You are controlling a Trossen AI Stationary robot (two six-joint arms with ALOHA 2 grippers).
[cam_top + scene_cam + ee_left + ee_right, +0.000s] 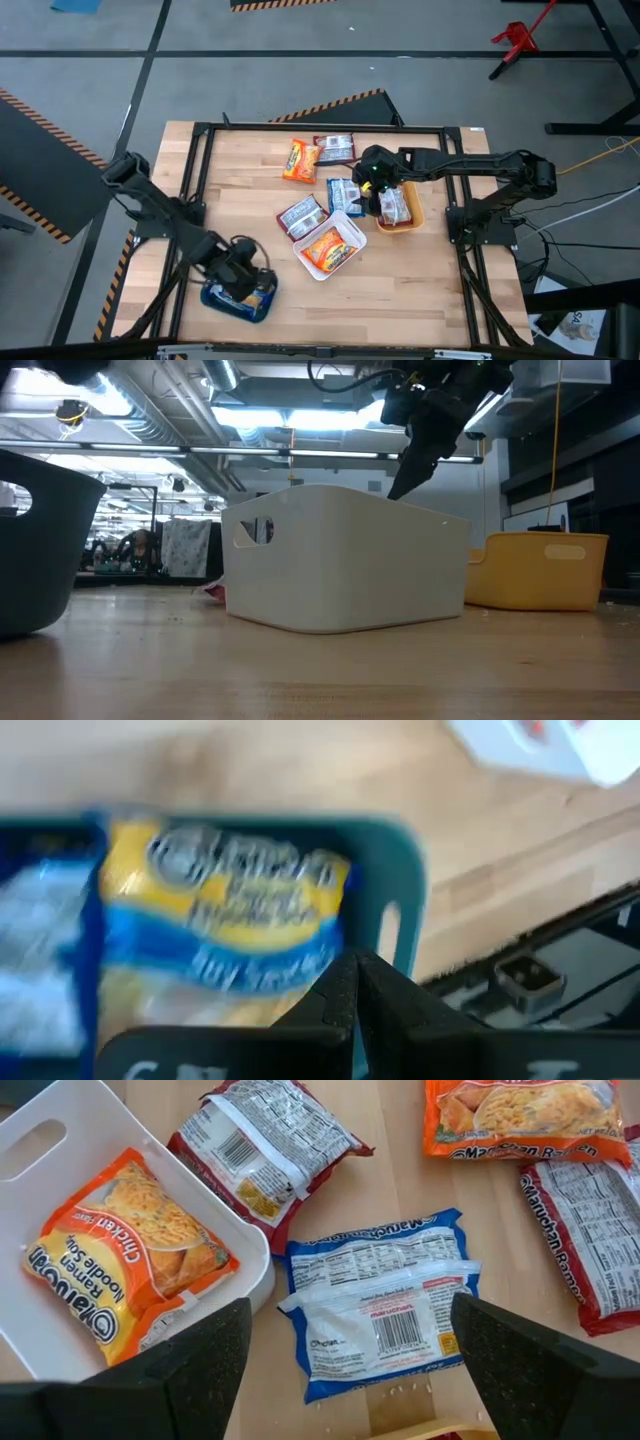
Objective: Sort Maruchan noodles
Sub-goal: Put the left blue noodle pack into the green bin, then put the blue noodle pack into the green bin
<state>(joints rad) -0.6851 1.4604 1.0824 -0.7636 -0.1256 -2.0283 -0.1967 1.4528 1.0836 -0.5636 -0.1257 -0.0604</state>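
While the right arm reaches in from three o'clock across the wooden worktop (400, 290), its right gripper (372, 172) hangs with fingers spread wide apart above a blue packet (380, 1315) that lies back side up just beside the white bin (40, 1140). In the low view that arm slants down behind the white bin's far wall.

From nine o'clock the left arm bends down toward the near edge, its left gripper (240, 268) poised over the teal bin (240, 300) at about seven o'clock on the worktop; its fingers look drawn together, with nothing seen between them. A blue-and-yellow packet (225, 910) lies inside that bin.

An orange packet (125, 1255) rests in the white bin near the centre. A dark red-and-silver packet (265, 1145) lies against that bin's rim at its ten o'clock side. Another orange packet (525, 1115) and a second dark red-and-silver packet (590, 1230) sit toward twelve o'clock. The orange bin (412, 215) at three o'clock holds a silvery packet (392, 206).

Black framing borders the worktop. Around it is grey floor with striped hazard tape (320, 105), and a red stand (515, 38) is at one o'clock.
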